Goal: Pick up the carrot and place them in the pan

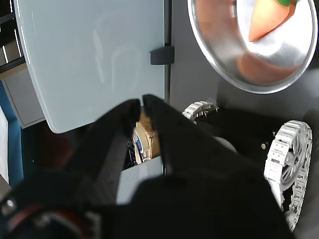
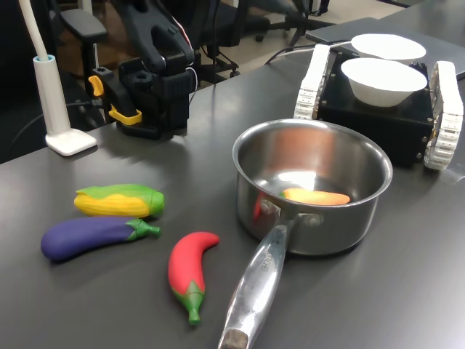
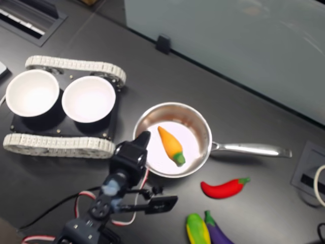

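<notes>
Already the carrot [image 3: 171,145] lies inside the pan [image 3: 199,123], green stem toward 5 o'clock in the second exterior view, while the empty end effector [image 1: 141,102], nearly closed, hangs clear, apparently having released it.

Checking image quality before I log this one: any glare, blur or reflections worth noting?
Wrist view: the dark fingers fill the foreground, soft and unfocused. First exterior view: glare on the pan floor beside the carrot, red pepper mirrored in its wall. Second exterior view: pan floor washed out by glare, arm slightly blurred.
</notes>
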Robot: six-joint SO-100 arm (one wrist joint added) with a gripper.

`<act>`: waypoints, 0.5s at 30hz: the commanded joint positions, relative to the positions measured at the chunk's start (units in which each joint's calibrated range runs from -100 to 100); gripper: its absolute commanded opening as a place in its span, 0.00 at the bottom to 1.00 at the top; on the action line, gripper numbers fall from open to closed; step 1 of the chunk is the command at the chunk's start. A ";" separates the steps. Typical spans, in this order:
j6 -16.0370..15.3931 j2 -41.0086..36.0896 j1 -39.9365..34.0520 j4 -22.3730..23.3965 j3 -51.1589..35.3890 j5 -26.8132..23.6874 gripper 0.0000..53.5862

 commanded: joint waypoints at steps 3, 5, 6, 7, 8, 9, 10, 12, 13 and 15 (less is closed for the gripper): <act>0.77 -7.08 -1.87 4.88 -4.55 -1.27 0.00; 0.77 -8.43 -1.87 6.42 -4.28 -1.27 0.00; 0.77 -9.27 -1.99 7.27 -3.92 -1.22 0.00; 0.77 -9.86 -1.65 8.04 -3.46 -1.22 0.00; 0.77 -10.88 -1.42 8.30 -2.28 -1.37 0.00; 0.77 -12.06 -1.30 8.72 -0.83 -1.51 0.00; 0.77 -12.90 -1.76 9.32 0.08 -1.42 0.00; 0.85 -15.52 -2.22 10.26 2.99 -1.37 0.00; 0.85 -16.78 -2.10 11.11 4.17 -1.27 0.00; 0.85 -19.40 -1.87 12.39 6.80 -1.12 0.00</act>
